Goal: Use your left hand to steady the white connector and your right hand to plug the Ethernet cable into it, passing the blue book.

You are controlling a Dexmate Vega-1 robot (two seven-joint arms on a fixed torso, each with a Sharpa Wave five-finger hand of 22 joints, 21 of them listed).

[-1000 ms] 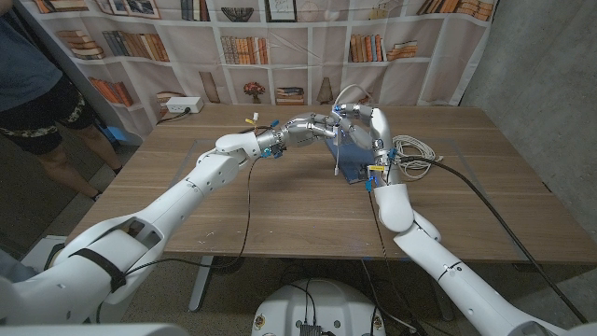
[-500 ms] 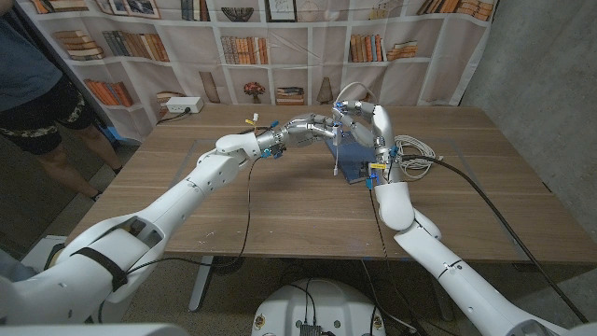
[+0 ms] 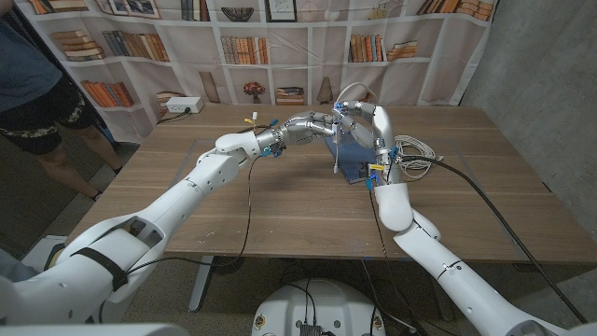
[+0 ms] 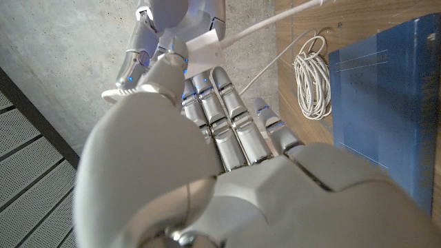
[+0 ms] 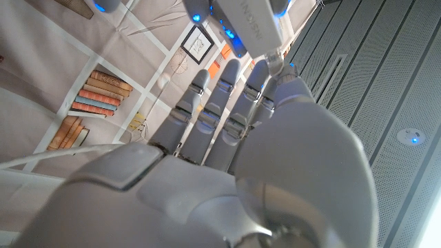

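Above the table's far middle, my left hand [image 3: 315, 126] grips the white connector [image 4: 202, 49] with its fingertips; the same connector [image 5: 251, 24] is also seen from the right wrist. My right hand [image 3: 373, 123] stands upright just to the connector's right, its fingers reaching up to the connector and closed around the white Ethernet cable [image 4: 275, 19]. The plug itself is hidden between the hands. The blue book [image 3: 353, 161] lies on the table directly beneath both hands. The cable's spare length lies coiled [image 3: 410, 154] to the right of the book.
A white power strip [image 3: 183, 105] sits at the table's back left corner. A person [image 3: 37, 89] stands beyond the table's left side. A thick black cable [image 3: 494, 210] crosses the table's right part. A bookshelf backdrop closes the far side.
My right hand has stayed close to my left hand at the connector. Book and cable coil have stayed put.
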